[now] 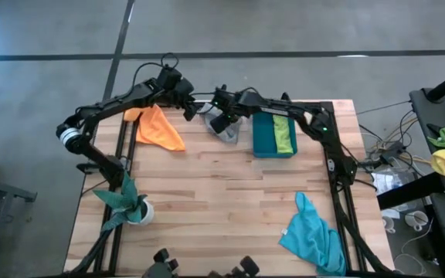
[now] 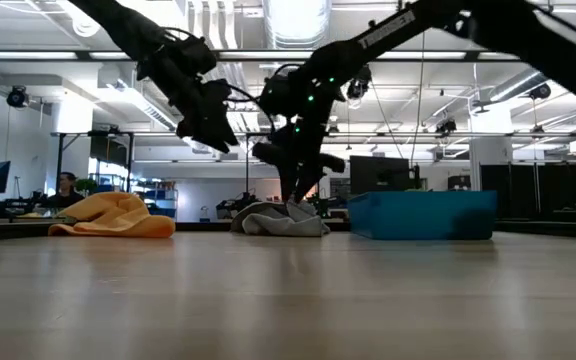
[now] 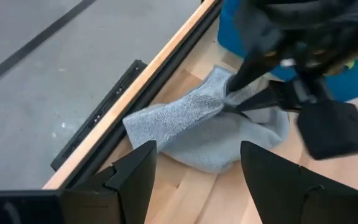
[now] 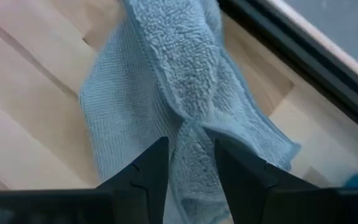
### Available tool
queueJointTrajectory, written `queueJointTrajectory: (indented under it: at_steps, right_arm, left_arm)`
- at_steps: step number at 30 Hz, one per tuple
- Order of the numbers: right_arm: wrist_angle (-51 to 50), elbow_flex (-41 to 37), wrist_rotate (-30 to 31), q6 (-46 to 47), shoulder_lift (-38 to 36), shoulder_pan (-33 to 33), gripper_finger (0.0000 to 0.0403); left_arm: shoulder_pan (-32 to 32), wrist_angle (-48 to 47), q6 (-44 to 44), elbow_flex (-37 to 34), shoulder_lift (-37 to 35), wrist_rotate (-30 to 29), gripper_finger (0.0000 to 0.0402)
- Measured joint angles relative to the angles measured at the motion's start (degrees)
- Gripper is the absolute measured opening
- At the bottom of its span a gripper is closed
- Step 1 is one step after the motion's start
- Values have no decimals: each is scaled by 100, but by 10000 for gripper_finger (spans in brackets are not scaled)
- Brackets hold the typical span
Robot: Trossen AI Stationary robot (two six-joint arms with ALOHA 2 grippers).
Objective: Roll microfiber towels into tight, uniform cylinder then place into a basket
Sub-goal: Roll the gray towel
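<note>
Overhead, lime towel (image 1: 285, 134) lies along basket's right side, hidden from table level.

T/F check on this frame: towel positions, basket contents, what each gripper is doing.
1. The right gripper pinches the grey towel. True.
2. The left gripper holds the orange towel. False: it hangs open above the grey towel.
3. The basket holds the lime green towel. True.
4. The turquoise towel lies in the basket. False: it lies on the table's near right corner.
</note>
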Motion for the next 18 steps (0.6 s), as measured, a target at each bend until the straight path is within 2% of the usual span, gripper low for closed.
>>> queueJointTrajectory:
  at_steps: [6, 10, 13, 18]
  right_arm:
    - [-585, 854, -132, 4, 502, -26, 97]
    - [-668, 957, -56, -89, 579, -50, 60]
    - [-653, 936, -158, -295, 579, -75, 20]
    - [-728, 942, -166, -623, 406, -41, 9]
  left_arm:
    - [16, 78, 172, -261, -323, -9, 217]
    - [12, 172, 417, -539, -436, -32, 217]
    - [23, 635, 444, -859, -483, -32, 217]
    - [36, 1205, 368, -1182, -445, -35, 217]
